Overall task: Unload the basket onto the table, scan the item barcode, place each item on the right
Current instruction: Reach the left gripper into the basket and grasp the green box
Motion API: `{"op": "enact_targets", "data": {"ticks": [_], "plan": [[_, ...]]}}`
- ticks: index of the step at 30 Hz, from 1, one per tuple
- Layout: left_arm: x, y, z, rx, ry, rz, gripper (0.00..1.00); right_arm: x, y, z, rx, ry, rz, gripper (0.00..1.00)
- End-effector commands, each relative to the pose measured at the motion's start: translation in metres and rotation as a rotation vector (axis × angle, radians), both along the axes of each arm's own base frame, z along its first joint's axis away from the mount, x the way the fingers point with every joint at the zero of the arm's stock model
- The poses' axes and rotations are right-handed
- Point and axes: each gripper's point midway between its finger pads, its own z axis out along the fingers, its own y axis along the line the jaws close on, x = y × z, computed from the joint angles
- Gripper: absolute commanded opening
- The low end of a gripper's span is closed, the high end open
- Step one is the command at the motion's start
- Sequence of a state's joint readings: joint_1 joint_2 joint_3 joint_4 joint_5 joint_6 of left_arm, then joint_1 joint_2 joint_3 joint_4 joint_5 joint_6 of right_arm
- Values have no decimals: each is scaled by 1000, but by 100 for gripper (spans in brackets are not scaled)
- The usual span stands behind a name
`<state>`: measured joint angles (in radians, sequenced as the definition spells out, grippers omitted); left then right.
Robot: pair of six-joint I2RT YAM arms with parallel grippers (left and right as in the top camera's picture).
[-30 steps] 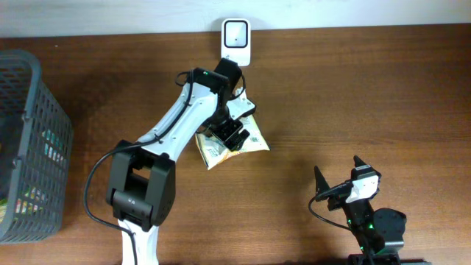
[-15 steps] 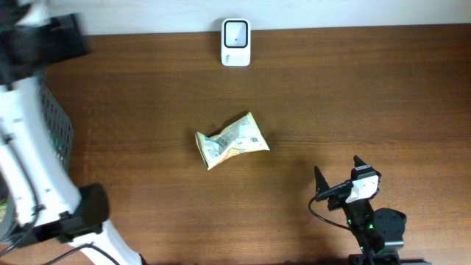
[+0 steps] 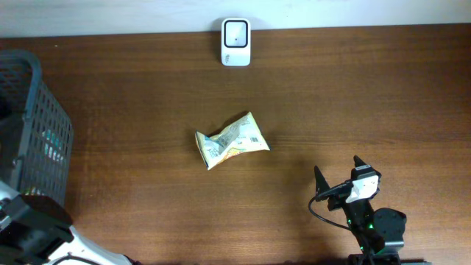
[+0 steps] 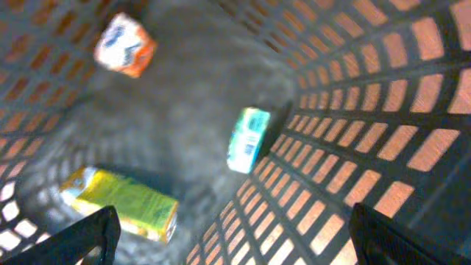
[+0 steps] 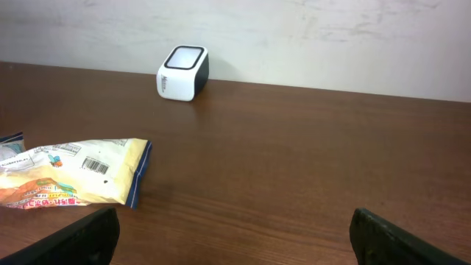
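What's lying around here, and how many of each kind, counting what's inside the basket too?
Packet on the table: 1
Scanner: 1
Basket: 1
Items in the basket: 3 (orange pack, teal box, yellow carton)
Total: 6

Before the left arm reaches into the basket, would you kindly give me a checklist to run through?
1. Left fingers open and empty: ok.
2. Teal packet, yellow carton and orange box lie apart in the basket: ok.
3. Their barcodes readable: cannot tell, blurred.
4. Scanner face unobstructed: ok.
5. Snack packet lies clear of the scanner: ok.
6. Right fingers open, away from the basket: ok.
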<state>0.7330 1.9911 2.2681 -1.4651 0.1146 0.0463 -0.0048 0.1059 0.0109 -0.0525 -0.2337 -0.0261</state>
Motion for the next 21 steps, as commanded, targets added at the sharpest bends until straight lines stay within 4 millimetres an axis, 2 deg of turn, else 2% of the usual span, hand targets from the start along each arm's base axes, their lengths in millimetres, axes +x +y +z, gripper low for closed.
{"op": "enact_targets", "data": {"ticks": [1,4,9,12,15,18,21], "plan": [[21,-28,-20,-18,21,-139,97,0,1,-3,7,8,4,99],[30,-34,-34,0,45,-162,97,0,2,-3,7,8,5,99],[35,-30,-58,-3,50,-163,97,0,1,-3,7,8,4,99],[33,-27,-60,18,66,-185,96,0,1,-3,7,8,4,99],[23,-12,-62,91,131,-181,96,0,1,-3,7,8,4,99],[27,-5,-58,61,57,-170,97,0,1,-3,7,8,4,99],[29,14,-54,104,15,-173,96,0,1,-3,7,8,4,99]]}}
